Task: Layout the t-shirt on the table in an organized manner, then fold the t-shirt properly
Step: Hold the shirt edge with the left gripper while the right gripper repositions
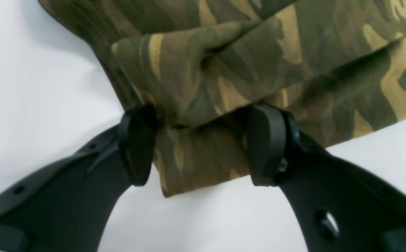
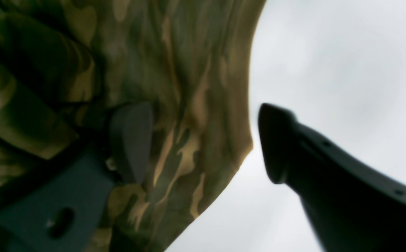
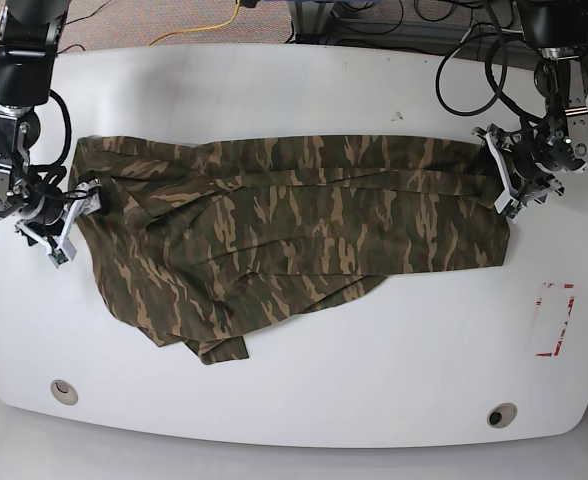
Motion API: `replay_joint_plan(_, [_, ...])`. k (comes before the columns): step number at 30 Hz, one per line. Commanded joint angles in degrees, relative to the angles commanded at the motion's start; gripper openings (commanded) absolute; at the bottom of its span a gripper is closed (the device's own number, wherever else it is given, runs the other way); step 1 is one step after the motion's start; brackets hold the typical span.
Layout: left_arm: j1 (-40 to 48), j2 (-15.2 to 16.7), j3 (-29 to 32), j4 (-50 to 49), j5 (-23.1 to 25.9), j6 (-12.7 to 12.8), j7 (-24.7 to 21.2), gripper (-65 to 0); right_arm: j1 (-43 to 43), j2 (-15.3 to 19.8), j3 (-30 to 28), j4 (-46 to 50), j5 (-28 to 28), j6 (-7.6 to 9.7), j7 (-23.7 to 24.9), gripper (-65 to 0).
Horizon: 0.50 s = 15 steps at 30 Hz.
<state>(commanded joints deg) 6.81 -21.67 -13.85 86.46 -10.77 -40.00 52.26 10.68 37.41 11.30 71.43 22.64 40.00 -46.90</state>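
Camouflage t-shirt (image 3: 294,215), white table (image 3: 304,380)

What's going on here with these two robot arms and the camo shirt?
Two robot arms are spreading a camouflage t-shirt across a white table. The left gripper and the right gripper sit at opposite ends of it, jaws open around bunched cloth. The shirt lies stretched out but wrinkled, not yet folded.

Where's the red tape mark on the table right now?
In the base view the red tape mark sits on the table near the right edge, just below the t-shirt's right end, above the grommet hole.
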Motion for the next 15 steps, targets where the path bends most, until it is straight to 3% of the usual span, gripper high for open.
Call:
replay_joint_plan(3, [0.0, 0.0, 0.0, 0.0, 0.0, 0.0, 0.0, -27.1, -1.2, -0.7, 4.7, 3.5, 0.2, 0.00, -1.9, 0.0])
replay_joint_plan(6, [0.0, 0.0, 0.0, 0.0, 0.0, 0.0, 0.0, -27.1, -3.4, -2.6, 9.5, 8.7, 2.0, 0.00, -6.9, 0.0])
replay_joint_plan(11, [0.0, 0.0, 0.1, 0.0, 0.0, 0.0, 0.0, -27.1, -7.9, -5.9, 17.9, 18.5, 9.8, 0.00, -16.0, 0.0])
replay_joint_plan(15, [0.0, 0.2, 0.1, 0.0, 0.0, 0.0, 0.0, -27.1, -11.0, -8.8, 22.3, 22.5, 14.1, 0.00, -20.7, 0.0])
